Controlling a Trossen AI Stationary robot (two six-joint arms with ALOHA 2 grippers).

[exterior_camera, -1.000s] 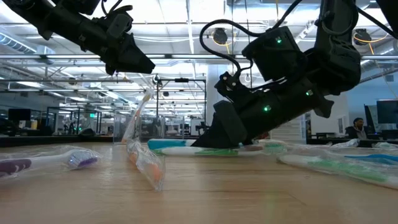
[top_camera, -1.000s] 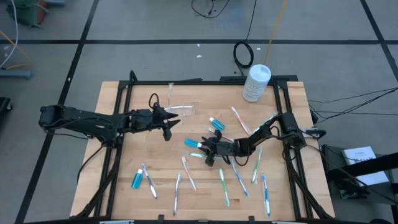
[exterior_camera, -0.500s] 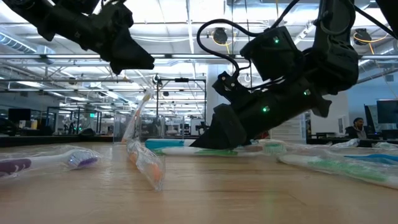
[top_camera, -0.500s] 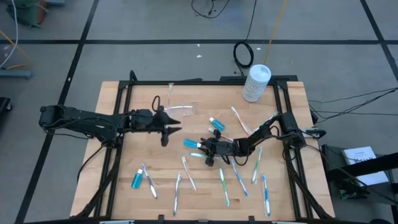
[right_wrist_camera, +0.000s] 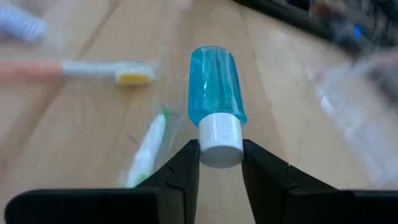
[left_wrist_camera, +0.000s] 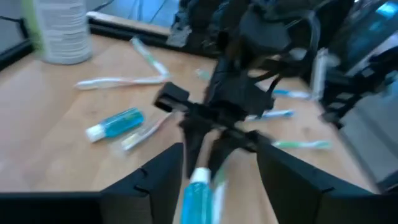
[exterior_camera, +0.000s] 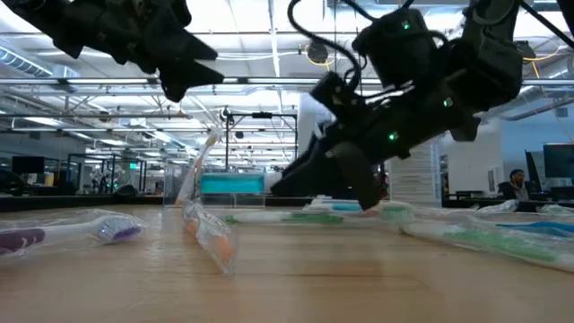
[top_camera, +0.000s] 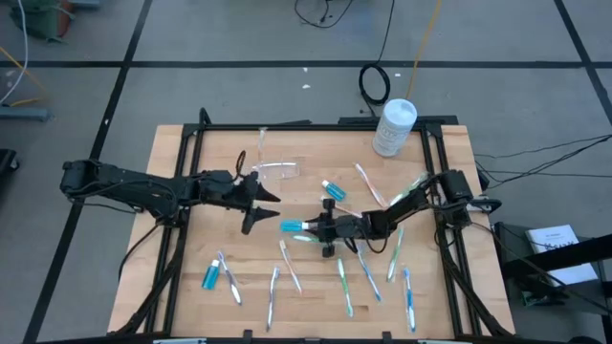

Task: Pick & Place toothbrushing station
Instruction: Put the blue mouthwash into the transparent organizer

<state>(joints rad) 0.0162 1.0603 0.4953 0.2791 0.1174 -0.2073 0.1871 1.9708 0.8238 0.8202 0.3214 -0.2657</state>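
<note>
The see-through clear holder (top_camera: 272,171) lies on the wooden table at the far middle, untouched. My right gripper (top_camera: 316,227) is near the table's middle, shut on a small blue bottle with a white cap (top_camera: 293,225). The bottle also shows in the right wrist view (right_wrist_camera: 214,84) and in the low view (exterior_camera: 233,184). My left gripper (top_camera: 254,204) is open and empty. It hangs above the table just left of the bottle and points toward it. In the left wrist view (left_wrist_camera: 214,186) the bottle (left_wrist_camera: 196,193) shows between the fingers but farther off. My right gripper pinches the bottle's white cap (right_wrist_camera: 221,142) between its two fingers (right_wrist_camera: 186,163). The fingers come level from the table's right side and lie along the bottle. The blue body sticks out past the fingertips toward the left. The bottle is about level and lifted clear of the table.
A white round lidded tub (top_camera: 394,126) stands at the far right. Another blue bottle (top_camera: 333,189) lies near the middle and one (top_camera: 211,277) lies at the near left. Several wrapped toothbrushes (top_camera: 344,285) lie across the near half of the table.
My right gripper has risen with the blue bottle, lifting it off the table. My left gripper has gone toward the near edge, closer to the bottle, and stays open.
</note>
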